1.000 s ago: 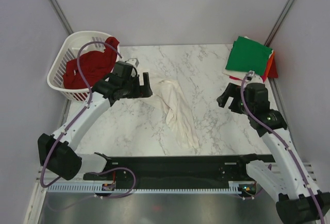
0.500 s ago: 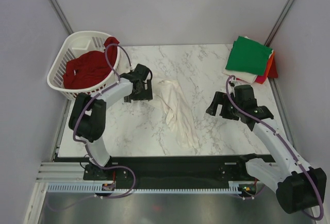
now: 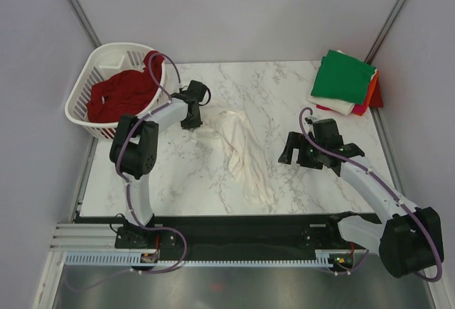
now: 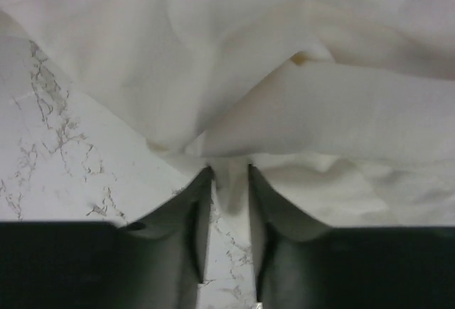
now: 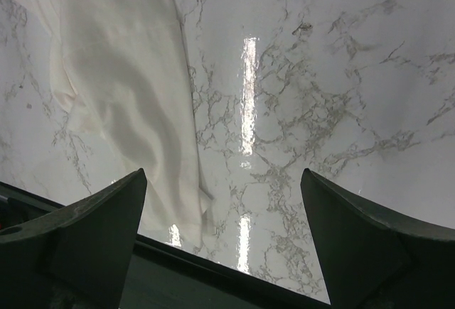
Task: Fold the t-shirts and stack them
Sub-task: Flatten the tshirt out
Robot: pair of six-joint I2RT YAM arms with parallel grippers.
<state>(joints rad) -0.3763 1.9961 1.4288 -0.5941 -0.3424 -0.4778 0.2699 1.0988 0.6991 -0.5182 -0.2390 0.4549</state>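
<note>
A soft, rumpled cream cotton t-shirt [image 3: 245,154] lies in a long twist mid-way across the glossy white veined marble worktop [image 3: 170,174]. Only the left wrist view (close up) shows the left tool [image 4: 227,175] standing narrow, pinching a fold at the shirt's far end. The right tool [image 5: 222,177] gapes wide over bare stone beside the cloth's near end.

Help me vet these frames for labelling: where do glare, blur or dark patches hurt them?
Right wrist view: overhead light glares in a bright vertical streak on the marble table. Left wrist view: the white t-shirt is too close to the lens, soft and washed out, while the left pincer is nearly black. Top external view: evenly lit and sharp, with faint shadows.
</note>
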